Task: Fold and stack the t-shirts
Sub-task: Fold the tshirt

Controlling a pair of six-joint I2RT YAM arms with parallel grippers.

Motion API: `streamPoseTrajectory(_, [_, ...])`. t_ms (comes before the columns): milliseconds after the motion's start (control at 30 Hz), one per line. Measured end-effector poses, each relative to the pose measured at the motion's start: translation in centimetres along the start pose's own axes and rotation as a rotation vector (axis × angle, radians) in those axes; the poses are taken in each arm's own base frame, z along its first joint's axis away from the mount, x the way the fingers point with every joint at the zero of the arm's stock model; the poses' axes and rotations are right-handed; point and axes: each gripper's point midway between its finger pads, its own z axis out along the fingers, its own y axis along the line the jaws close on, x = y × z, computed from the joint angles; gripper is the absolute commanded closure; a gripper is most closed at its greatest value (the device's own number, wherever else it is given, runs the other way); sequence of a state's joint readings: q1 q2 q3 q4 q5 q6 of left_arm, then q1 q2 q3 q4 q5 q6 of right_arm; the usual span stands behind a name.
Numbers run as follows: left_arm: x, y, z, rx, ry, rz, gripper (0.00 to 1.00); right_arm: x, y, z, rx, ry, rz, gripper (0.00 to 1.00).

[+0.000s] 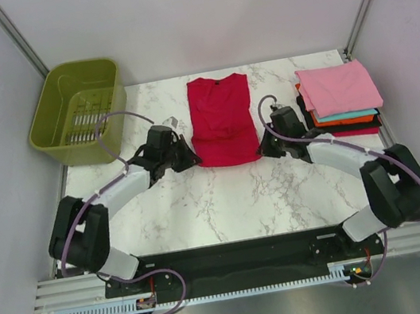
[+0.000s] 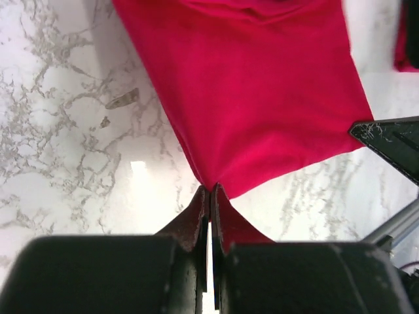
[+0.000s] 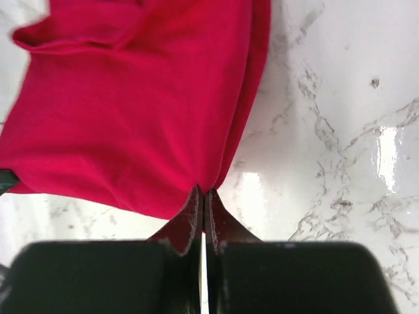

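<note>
- The right gripper (image 3: 203,196) is pinching a corner of the crimson t-shirt (image 3: 131,118), its two dark fingers (image 3: 183,226) pressing together with only a thin slit between them.
- The cloth is fanning up and to the left from the pinched corner, filling most of the upper left of the view.
- Along its right side a doubled layer is showing as a narrow band, running to the top edge.
- A soft fold is lying across its upper left part.
- The shirt's near edge is held up over the white marble table (image 3: 340,196), which is catching a bright glare at the right.
</note>
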State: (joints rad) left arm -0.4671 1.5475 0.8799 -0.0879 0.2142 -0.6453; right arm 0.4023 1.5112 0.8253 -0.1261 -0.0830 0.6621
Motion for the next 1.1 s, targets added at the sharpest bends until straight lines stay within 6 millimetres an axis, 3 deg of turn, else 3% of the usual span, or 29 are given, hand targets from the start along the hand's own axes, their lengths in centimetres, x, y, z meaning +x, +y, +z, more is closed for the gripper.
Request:
streamPoseTrajectory(133, [-1.4, -2.4, -3.3, 0.079, -0.067, 0.025, 0.98, -2.5, 2.3, -3.7, -0.077, -0.101, -0.012, 1.00])
streamPoseTrajectory(267, [-0.4, -3.3, -5.6, 0.137, -0.075, 0.039, 0.98, -3.6, 3.8, -6.4, -0.139, -0.159, -0.020, 1.00])
streamPoseTrajectory(467, [2.9, -2.5, -7.5, 0.157, -0.014, 0.036, 0.98, -0.4, 2.6, -7.2, -0.147, -0.086, -0.013, 1.00])
streamPoseTrajectory(600, [4.1, -3.0, -9.1, 0.194, -0.001, 0.046, 0.98, 0.9, 2.5, -9.0, -0.169, -0.072, -0.009, 1.00])
streamPoseTrajectory(800, [4.5, -4.1, -11.0, 0.245, 0.006, 0.056, 0.98, 0.1, 3.8, -12.8, -0.236, -0.140, -0.019, 1.00])
streamPoseTrajectory(933, [4.3, -4.6, -11.5, 0.242, 0.020, 0.047, 0.98, -0.7, 4.2, -13.7, -0.224, -0.141, -0.019, 1.00])
streamPoseTrajectory(1100, [2.5, -6.0, -11.7, 0.239, 0.021, 0.041, 0.98, -3.1, 5.1, -13.8, -0.184, -0.165, -0.028, 1.00])
